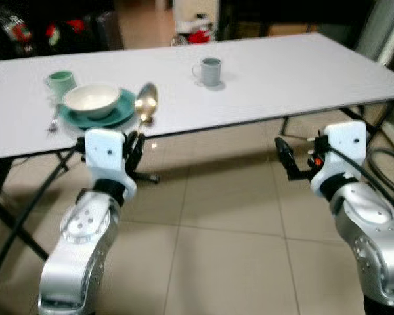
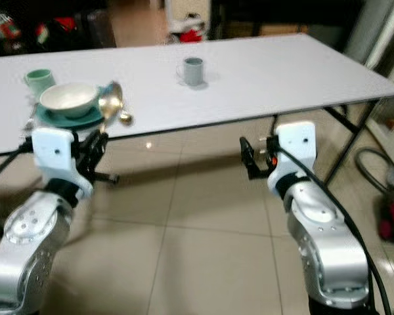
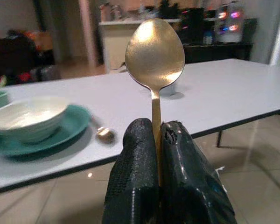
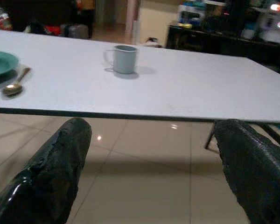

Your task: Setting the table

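Note:
A white bowl (image 1: pixel 92 98) sits on a teal plate (image 1: pixel 122 109) at the left of the white table (image 1: pixel 289 79). Behind it is a green cup (image 1: pixel 61 80), and a fork (image 1: pixel 54 120) lies to the plate's left. My left gripper (image 1: pixel 134 141) is raised before the table's near edge, shut on the handle of a gold spoon (image 3: pixel 155 53) that stands upright in front of the plate. A second small spoon (image 4: pixel 14 87) lies on the table beside the plate. A grey mug (image 1: pixel 211 71) stands mid-table. My right gripper (image 4: pixel 149 177) is open and holds nothing, high before the table edge.
Folding table legs (image 1: pixel 13 216) and a black cable run under the table at the left. A grey hose (image 2: pixel 374 167) lies on the tiled floor at the right. Dark shelves (image 4: pixel 233 37) and clutter stand beyond the table's far side.

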Available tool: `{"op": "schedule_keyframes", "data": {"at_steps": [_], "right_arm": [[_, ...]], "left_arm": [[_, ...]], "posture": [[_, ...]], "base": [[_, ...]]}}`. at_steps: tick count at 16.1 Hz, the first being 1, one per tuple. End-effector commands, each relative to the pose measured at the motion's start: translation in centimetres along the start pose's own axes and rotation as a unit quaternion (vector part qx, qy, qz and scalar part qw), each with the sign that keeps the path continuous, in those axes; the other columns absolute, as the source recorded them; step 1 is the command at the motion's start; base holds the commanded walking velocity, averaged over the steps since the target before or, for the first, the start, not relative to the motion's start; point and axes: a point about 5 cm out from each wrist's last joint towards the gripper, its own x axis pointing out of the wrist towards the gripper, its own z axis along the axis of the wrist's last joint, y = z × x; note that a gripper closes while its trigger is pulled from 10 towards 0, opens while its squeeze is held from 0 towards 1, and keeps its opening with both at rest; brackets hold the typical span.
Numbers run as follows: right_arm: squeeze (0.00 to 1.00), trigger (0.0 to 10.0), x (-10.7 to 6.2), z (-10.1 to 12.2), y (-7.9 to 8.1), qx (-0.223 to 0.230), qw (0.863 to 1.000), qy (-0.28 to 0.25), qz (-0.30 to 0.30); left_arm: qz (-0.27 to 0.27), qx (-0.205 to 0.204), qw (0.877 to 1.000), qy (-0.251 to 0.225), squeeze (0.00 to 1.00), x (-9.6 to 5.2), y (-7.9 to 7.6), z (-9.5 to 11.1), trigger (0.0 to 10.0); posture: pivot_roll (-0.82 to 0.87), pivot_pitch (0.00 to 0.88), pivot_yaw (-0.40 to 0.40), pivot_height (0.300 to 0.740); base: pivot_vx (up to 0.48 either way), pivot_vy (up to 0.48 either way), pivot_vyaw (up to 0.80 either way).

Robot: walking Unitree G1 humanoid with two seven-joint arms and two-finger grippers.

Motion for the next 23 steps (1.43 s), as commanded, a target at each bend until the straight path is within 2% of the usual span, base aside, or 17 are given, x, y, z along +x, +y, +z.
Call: {"op": "schedule_keyframes", "data": {"at_steps": [1,3,13,17,23], "right_arm": [[0.00,10.0,0.2,-0.1,0.6,-0.004,1.000,-0.005,0.010],[0.00,10.0,0.2,-0.4,0.4,0.008,1.000,0.003,0.003],[0.00,10.0,-0.2,-0.6,0.4,0.015,1.000,0.005,-0.003],[0.00,10.0,-0.3,-0.5,1.2,-0.014,1.000,0.001,0.023],[0.00,10.0,-0.3,-0.3,1.8,-0.024,0.998,0.004,0.060]], "left_arm": [[0.013,0.000,1.000,-0.002,0.00,-0.3,0.5,0.1,10.0],[0.010,0.000,1.000,-0.001,0.00,-0.3,0.5,0.0,10.0],[-0.016,0.002,1.000,0.004,0.00,0.2,-0.4,-0.3,10.0],[-0.016,0.000,1.000,0.010,0.00,0.0,-0.5,-0.6,10.0],[0.006,0.001,1.000,0.020,0.00,-0.4,0.0,-1.0,10.0]], "posture": [[-0.06,0.000,0.017,0.740],[-0.06,0.000,0.016,0.740],[-0.08,0.000,0.037,0.740],[-0.08,0.000,0.037,0.740],[-0.09,0.000,0.025,0.740]], "base": [[0.352,0.000,0.00],[0.351,0.000,0.00],[0.352,0.000,-0.80],[0.352,0.000,0.00],[0.342,0.000,0.00]]}}
